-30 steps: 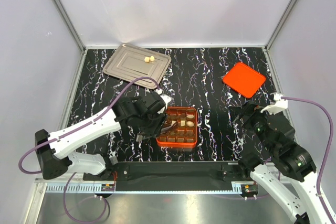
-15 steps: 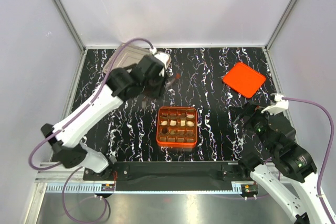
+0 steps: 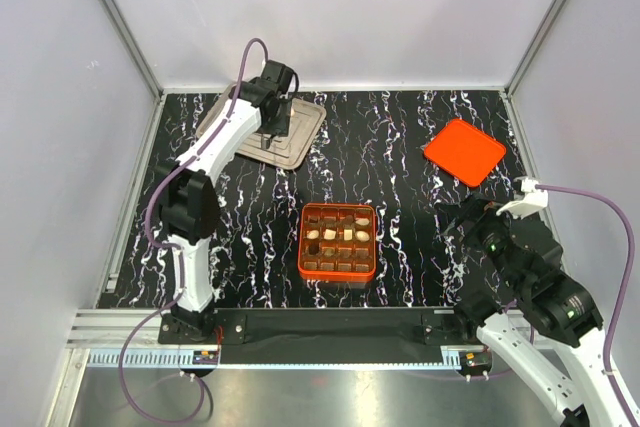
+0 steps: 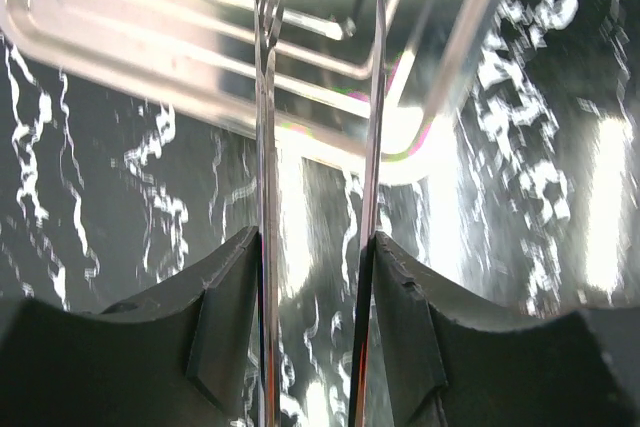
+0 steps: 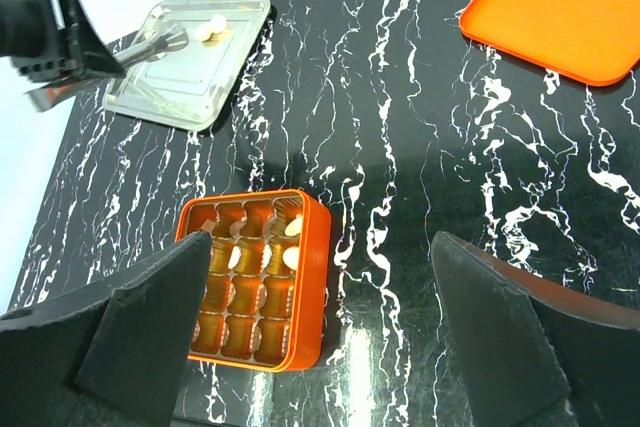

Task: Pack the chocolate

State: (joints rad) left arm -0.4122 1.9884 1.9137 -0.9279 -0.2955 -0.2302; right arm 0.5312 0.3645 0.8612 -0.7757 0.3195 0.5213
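Chocolate (image 5: 293,227) sits in two places. Dark and cream pieces fill cells in the far rows of the orange box (image 3: 337,269), which stands mid-worktop, nearer the near edge. Two cream pieces (image 5: 212,27) lie on the metal tray (image 3: 225,117) at the far left corner. The overhead view hides one of those two under the arm. The orange lid (image 3: 464,151) lies flat, well apart from the box, toward the far right corner.

The left gripper (image 4: 315,247) is clenched on metal tweezers (image 4: 266,147), one finger pressed against each blade. The blades reach out over the tray with a gap between them and nothing in it. In the right wrist view the tips are just beside the two cream pieces. Whether they touch them I cannot tell.

The right gripper (image 5: 320,237) hangs released over the near right of the worktop, with nothing between its spread fingers.

A second ago the left gripper and tweezers were at the box's left edge. Half a second ago they were between box and tray, and now they are over the tray. Box, lid, tray and right arm have not moved.
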